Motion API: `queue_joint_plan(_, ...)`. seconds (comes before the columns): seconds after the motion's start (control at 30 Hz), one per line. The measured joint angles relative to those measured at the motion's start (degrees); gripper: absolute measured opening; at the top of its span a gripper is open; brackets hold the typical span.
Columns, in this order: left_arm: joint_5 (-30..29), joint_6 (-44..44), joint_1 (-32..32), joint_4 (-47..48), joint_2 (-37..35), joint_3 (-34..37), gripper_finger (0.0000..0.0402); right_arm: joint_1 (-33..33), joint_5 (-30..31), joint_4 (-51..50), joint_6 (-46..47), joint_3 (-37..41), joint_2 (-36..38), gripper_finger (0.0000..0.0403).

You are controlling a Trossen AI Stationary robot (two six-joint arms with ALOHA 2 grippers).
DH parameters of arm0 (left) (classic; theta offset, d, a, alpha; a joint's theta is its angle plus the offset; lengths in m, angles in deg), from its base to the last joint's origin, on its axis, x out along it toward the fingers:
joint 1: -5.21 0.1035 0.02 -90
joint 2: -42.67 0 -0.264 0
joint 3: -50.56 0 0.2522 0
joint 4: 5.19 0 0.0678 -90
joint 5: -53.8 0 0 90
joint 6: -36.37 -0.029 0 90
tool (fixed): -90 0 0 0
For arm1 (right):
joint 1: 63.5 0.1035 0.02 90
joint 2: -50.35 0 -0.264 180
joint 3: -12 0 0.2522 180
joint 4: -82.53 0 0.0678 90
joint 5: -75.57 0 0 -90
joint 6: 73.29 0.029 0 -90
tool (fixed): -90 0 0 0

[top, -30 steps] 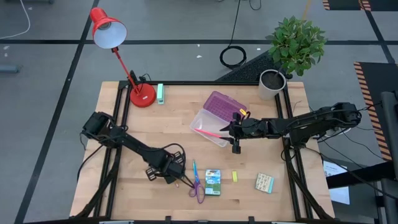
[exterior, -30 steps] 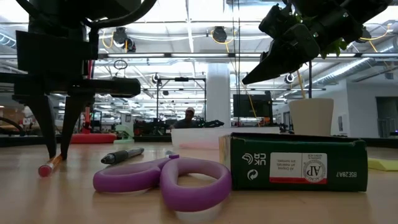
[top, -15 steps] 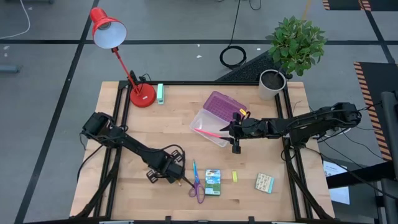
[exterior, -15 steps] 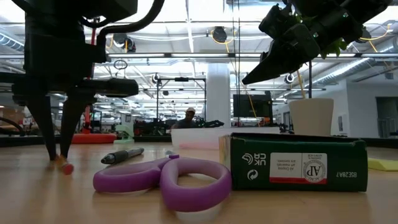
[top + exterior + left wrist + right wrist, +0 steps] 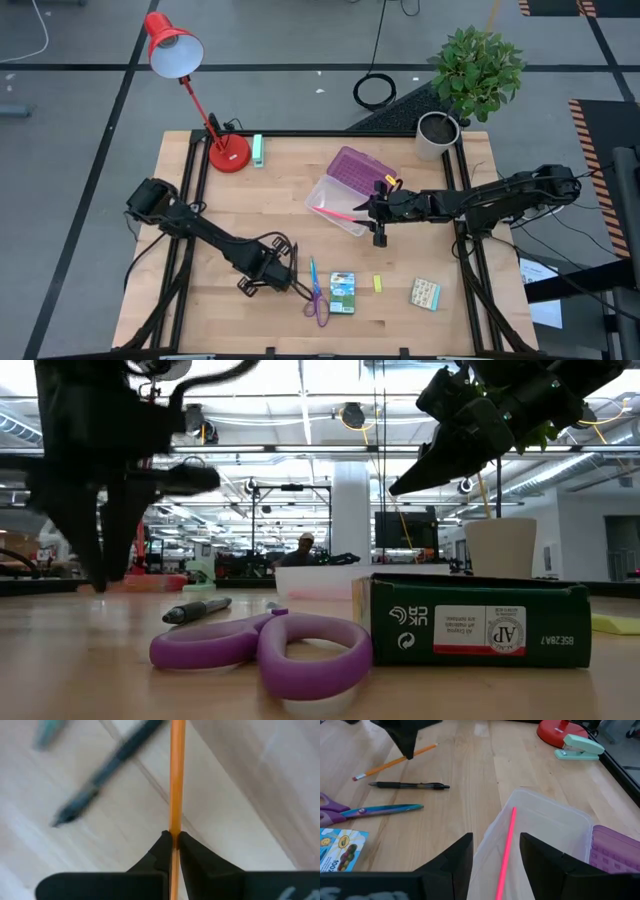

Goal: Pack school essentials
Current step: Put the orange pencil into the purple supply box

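Left hand was clamped on the orange pencil, fingers pinching its shaft, at the lower centre of the high view. Beside it on the desk lay the black pen and the purple-handled scissors. Further right sat the green-yellow crayon box, the tiny yellow eraser and the small patterned pack.

Right hand, at the centre right of the high view, was released, its fingers spread over the clear case, which contained the pink pencil. The purple lid lay against the case.
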Motion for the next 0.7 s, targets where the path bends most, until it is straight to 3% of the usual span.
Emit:
queue_joint_plan(0.27,-2.2,6.5,-0.7,-1.7,-5.7,-0.1,0.0024,0.0,0.0,0.2,0.0,0.0,0.0,0.0157)
queue_joint_plan(0.7,-13.7,12.7,-0.8,-7.8,-15.5,-0.1,0.0024,0.0,0.0,1.9,2.3,0.0,0.0,0.0157)
